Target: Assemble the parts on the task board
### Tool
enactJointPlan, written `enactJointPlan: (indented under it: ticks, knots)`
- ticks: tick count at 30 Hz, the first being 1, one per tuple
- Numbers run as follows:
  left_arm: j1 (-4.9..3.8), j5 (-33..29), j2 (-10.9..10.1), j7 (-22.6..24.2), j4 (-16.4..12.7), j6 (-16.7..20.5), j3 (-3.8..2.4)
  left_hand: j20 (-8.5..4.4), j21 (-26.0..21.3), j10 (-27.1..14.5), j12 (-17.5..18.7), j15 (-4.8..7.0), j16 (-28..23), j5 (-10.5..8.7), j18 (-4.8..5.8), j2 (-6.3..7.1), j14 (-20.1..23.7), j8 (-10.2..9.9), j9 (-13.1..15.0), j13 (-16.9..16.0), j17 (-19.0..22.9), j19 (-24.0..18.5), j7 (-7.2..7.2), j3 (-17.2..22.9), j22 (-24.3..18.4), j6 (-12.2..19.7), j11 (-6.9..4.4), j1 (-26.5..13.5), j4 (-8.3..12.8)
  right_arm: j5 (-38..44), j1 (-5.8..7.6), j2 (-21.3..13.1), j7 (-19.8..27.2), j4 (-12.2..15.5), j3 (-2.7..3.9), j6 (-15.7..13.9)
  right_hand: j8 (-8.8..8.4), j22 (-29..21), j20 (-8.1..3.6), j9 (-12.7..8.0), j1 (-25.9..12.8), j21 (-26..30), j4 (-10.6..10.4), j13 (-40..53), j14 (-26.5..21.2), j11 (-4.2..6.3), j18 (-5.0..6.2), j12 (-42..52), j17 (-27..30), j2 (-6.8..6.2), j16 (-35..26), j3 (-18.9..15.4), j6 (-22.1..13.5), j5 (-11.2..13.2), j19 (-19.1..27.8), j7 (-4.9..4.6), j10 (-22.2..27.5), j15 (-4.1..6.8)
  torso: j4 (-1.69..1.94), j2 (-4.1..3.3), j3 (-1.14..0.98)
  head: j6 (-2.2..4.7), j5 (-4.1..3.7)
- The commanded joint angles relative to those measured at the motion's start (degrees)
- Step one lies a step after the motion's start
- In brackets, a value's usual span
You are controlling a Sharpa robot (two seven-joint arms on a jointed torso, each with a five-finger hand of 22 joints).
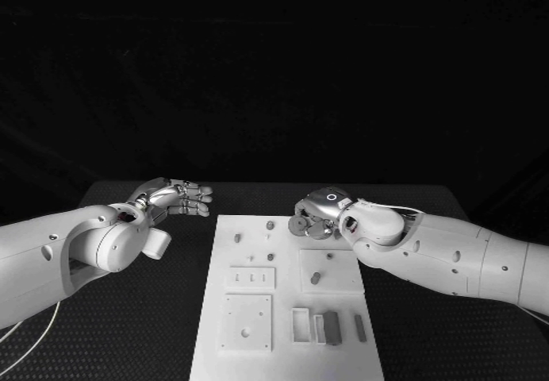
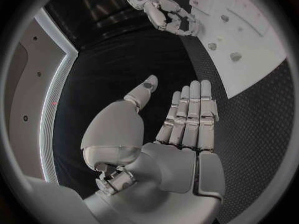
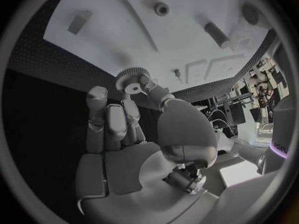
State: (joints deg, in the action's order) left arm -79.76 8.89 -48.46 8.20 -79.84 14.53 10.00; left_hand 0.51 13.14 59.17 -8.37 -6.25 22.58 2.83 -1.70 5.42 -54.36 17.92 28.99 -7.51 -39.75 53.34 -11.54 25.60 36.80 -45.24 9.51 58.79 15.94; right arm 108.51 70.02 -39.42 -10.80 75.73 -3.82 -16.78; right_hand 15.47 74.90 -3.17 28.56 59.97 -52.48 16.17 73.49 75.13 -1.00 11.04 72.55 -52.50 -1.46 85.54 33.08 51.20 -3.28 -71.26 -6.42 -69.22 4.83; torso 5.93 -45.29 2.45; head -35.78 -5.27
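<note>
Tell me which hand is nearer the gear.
Right. The right hand pinches the gear in its fingertips, above the task board at its far end. The left hand hangs open off the board's left side, apart from the gear.

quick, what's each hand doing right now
Left hand: open, fingers straight, holding nothing.
Right hand: pinching a small grey toothed gear over the white task board.

1. My left hand (image 1: pixel 174 198) hangs past the board's far left corner, fingers straight, side by side, holding nothing.
2. My right hand (image 1: pixel 319 213) sits over the board's far right edge, thumb and finger pinching a small gear (image 3: pixel 130 79).
3. Both arms reach inward from the sides.
</note>
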Motion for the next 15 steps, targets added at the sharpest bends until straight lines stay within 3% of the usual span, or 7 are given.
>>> enactJointPlan:
  ticks: [1, 8, 15]
  knots:
    - [-0.06, 0.17, -0.02, 0.46, -0.17, -0.4, -0.04, 0.15, -0.2, -0.24, 0.3, -0.11, -0.41, 0.0, -1.02, -0.23, 0.05, -0.29, -0.07, 0.06, -0.1, -0.25, -0.1, -0.4, -0.06, 0.51, 0.14, -0.42, -0.02, 6.74, 0.01, 0.34, -3.13, 1.6, 0.03, -2.25, 1.05, 1.06, -0.37, 1.02, 0.03, -0.24, -0.18, -0.15, 0.01, 0.17, 3.96, -0.39, -0.07, -0.66, 0.39, 0.39, 2.4, -0.18, -0.1, -0.81, 0.02, 0.51, 0.04, 0.01, -0.05, 0.05, 0.15]
    - [-0.05, 0.17, -0.02, 0.5, -0.21, -0.41, -0.04, 0.16, -0.22, -0.23, 0.32, -0.11, -0.44, 0.0, -1.02, -0.23, 0.04, -0.3, -0.07, 0.06, -0.13, -0.24, -0.1, -0.41, -0.06, 0.51, 0.14, -0.43, -0.03, 11.48, -0.01, 1.99, -4.77, 3.53, -0.14, -2.0, 1.02, 0.98, -0.39, 1.09, 0.17, -0.12, -0.28, -0.74, 0.01, 0.23, 3.96, -0.85, 0.0, -1.88, 0.38, 0.66, 2.52, -0.17, -0.26, -0.75, 0.15, 0.57, 0.05, -0.02, 0.01, 0.16, 0.48]
    - [-0.05, 0.17, 0.05, 0.55, -0.21, -0.49, -0.04, 0.16, -0.23, -0.22, 0.35, -0.11, -0.47, 0.0, -1.02, -0.24, 0.03, -0.31, -0.07, 0.06, -0.16, -0.23, -0.1, -0.42, -0.06, 0.52, 0.15, -0.44, -0.04, 14.31, -0.15, 4.43, -6.02, 2.8, -0.87, -2.22, 0.95, 0.93, -0.37, 1.11, -0.01, -0.02, -0.65, -0.99, 0.07, 0.23, 3.96, -1.01, -0.06, -2.72, 0.36, 0.78, 2.57, -0.17, -0.4, -0.75, 0.07, 0.57, 0.12, -0.04, 0.08, 0.32, 0.56]
